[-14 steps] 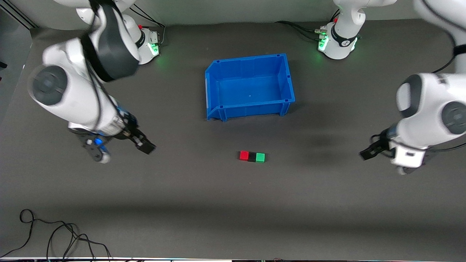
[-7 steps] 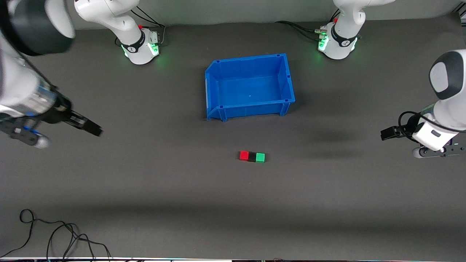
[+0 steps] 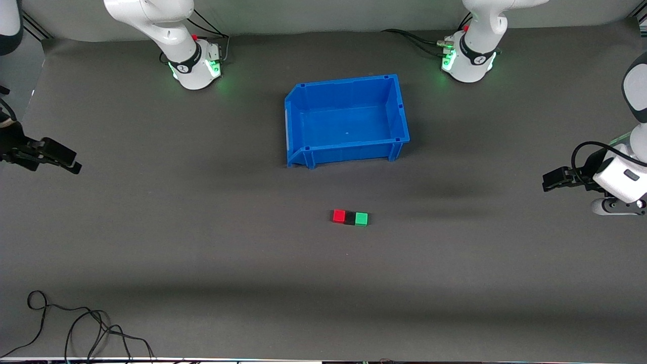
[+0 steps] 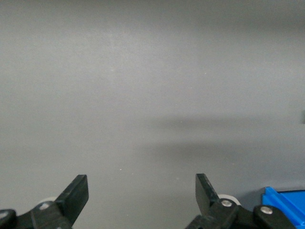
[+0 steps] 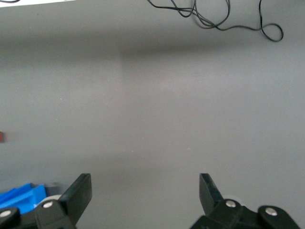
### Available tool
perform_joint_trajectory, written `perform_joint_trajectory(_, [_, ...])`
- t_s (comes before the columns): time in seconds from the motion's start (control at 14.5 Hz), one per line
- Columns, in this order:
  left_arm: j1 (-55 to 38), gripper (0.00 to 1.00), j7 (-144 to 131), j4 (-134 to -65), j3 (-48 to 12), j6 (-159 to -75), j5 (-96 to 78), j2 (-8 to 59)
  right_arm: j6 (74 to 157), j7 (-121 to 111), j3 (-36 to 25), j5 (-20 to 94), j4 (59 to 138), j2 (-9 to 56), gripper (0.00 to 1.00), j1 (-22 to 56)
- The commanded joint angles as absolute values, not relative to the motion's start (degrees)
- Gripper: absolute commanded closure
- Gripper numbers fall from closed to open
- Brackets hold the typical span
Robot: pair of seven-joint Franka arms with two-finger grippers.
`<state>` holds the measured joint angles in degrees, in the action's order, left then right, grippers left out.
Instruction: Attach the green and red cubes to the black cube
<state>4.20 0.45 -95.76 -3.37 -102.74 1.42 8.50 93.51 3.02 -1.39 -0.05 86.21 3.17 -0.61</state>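
The red cube (image 3: 339,216), the black cube (image 3: 350,218) and the green cube (image 3: 361,218) lie touching in a row on the dark mat, black in the middle, nearer to the front camera than the blue bin (image 3: 399,108). My left gripper (image 3: 547,183) is open and empty, up over the left arm's end of the table; it also shows in the left wrist view (image 4: 141,191). My right gripper (image 3: 71,163) is open and empty over the right arm's end; it also shows in the right wrist view (image 5: 145,191). A sliver of red (image 5: 1,137) shows at the right wrist view's edge.
The open blue bin holds nothing and stands between the cubes and the arm bases. A black cable (image 3: 76,323) lies coiled on the mat at the near corner on the right arm's end; it also shows in the right wrist view (image 5: 224,19).
Both arms have swung outward, away from the cube row, toward their own ends of the table. The three cubes have not moved.
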Motion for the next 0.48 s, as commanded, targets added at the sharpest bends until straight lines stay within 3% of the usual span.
perform_joint_trajectory(0.0, [3.8, 0.0, 1.6, -97.4, -3.2, -101.7, 3.1, 6.0, 94.2, -1.0, -2.0, -1.2, 87.9, 1.7, 0.0, -0.5])
perform_joint_trajectory(0.41, [3.0, 0.0, 0.7, -95.3, -3.4, -101.7, 2.7, 7.0, 93.5, -0.8, -2.1, -0.4, 87.6, 2.1, 0.0, -0.5])
